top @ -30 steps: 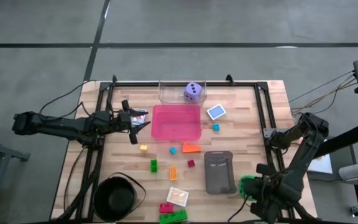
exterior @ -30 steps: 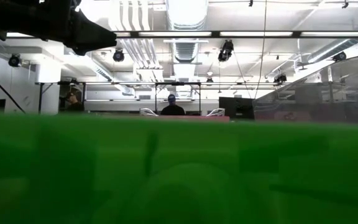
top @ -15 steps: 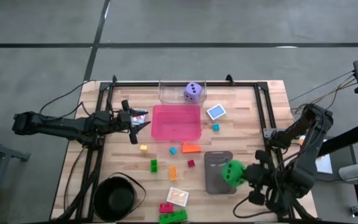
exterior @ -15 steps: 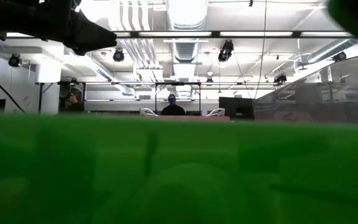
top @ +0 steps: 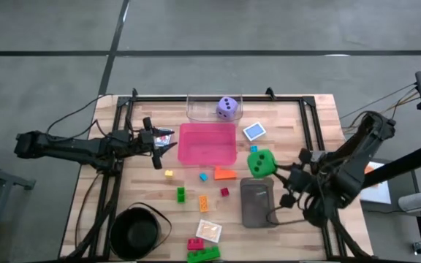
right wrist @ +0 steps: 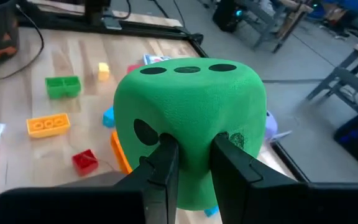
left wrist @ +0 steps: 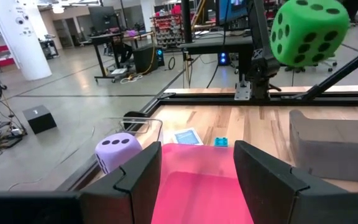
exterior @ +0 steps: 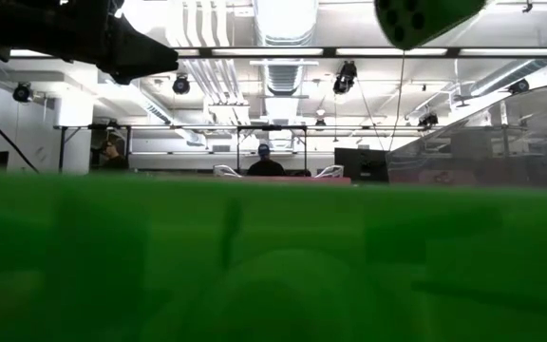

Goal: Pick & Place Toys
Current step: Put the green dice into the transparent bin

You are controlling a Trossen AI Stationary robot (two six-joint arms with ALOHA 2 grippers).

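My right gripper is shut on the green die, held in the air over the gap between the grey tray and the pink tray. The die also shows in the low view and in the left wrist view. My left gripper is open and empty at the pink tray's left edge. The purple die sits in the clear tray. Small bricks and a blue card lie on the table. My right gripper pinches the green die's side that faces it between its two fingers. The soft face bulges out around the fingers. The fingers come roughly level from the table's right side. The die is lifted well clear of the table.
A black bowl stands at the near left. Green and red bricks and a clear-wrapped card lie at the near edge. One green brick fills the low view's lower half. A black frame borders the table.
My right gripper has carried the green die from the table's near right corner up and toward the far left, past the grey tray, to a spot just right of the pink tray. The die has stayed in the hold.
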